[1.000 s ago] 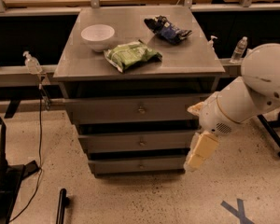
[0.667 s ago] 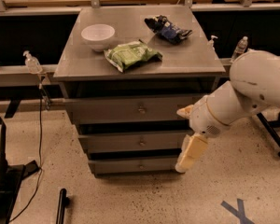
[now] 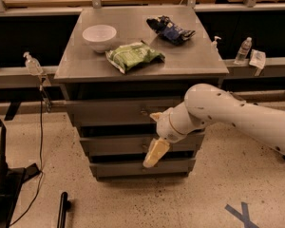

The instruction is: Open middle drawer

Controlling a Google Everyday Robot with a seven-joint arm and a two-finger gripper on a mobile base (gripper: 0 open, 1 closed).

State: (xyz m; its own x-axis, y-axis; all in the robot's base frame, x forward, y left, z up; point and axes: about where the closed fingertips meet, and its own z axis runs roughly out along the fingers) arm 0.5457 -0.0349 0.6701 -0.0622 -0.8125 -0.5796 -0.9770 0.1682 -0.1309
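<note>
The grey cabinet [image 3: 71, 65] has three drawers, all shut. The middle drawer [image 3: 111, 145] is the flat, wide front second from the top. Its small round centre knob is visible beside my gripper. My gripper [image 3: 150, 139] is at the end of the white arm [image 3: 228, 115], which reaches in from the right. It is in front of the middle drawer's centre. Its two yellowish fingers stand apart, one fingertip [image 3: 155, 115] by the top drawer's lower edge, the other [image 3: 152, 156] pointing down over the middle drawer's lower edge. It holds nothing.
On the cabinet top lie a white bowl [image 3: 99, 34], a green chip bag [image 3: 134, 56] and a dark blue bag [image 3: 170, 30]. Bottles [image 3: 32, 63] [image 3: 244, 50] stand on the rails behind. A black stand [image 3: 1, 175] is at the left, and a blue tape X [image 3: 242, 214] marks the floor.
My arm has swung left, and the gripper has moved from the cabinet's right edge to the centre of the drawer fronts. The drawers have not moved.
</note>
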